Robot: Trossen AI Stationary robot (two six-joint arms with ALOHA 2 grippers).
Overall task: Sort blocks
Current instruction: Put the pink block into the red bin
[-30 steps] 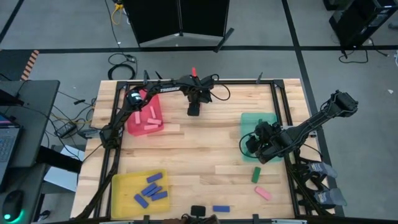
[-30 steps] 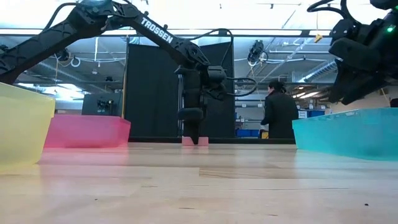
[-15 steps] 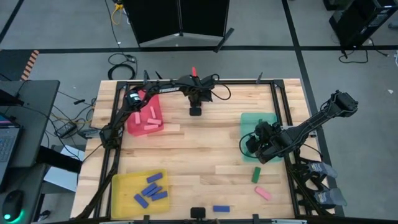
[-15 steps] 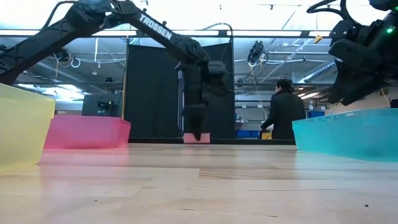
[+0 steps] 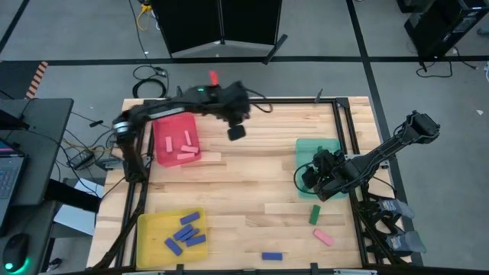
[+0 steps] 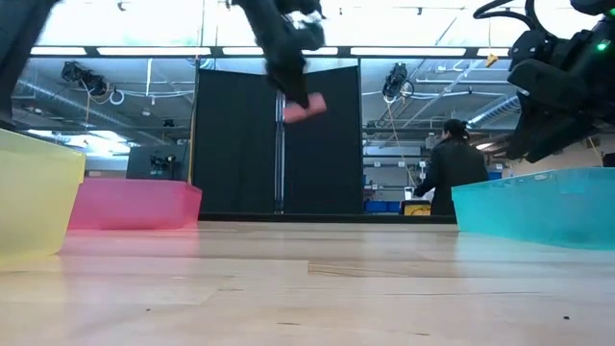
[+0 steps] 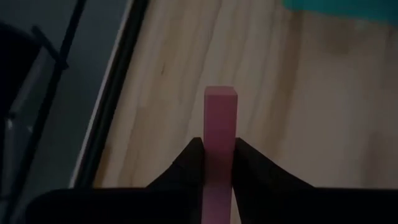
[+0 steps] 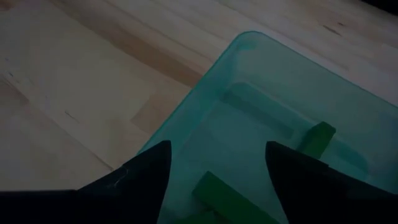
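The left tool [image 5: 237, 131] is up in the air over the far side of the counter [image 5: 252, 183], just beside the red tray [image 5: 160, 153]. Its two fingers [image 7: 189, 163] are pinched tight on a pink block [image 7: 220, 124], which sticks out straight between them. In the low view the pink block hangs high above the wood.

The step in hand looks like carrying this pink block to the red tray, where other pink blocks [image 5: 185, 153] already lie. The next move calls for swinging the left tool sideways until it is over the open tray, going down a little, and then spreading the fingers so the block drops inside and not on the rim.

The right tool [image 5: 319, 174] waits over the green tray [image 5: 309, 147]. Its fingers [image 8: 143, 171] are spread wide and hold nothing. Green blocks [image 8: 318, 137] lie in the tray under it.

More blocks wait on the counter near the right arm: a green block [image 5: 314, 214], a pink one [image 5: 323, 237] and a blue one [image 5: 271, 256]. The yellow tray [image 5: 149, 229] holds blue blocks [image 5: 186, 232]. So the sorting seems mostly done, with a few blocks left.
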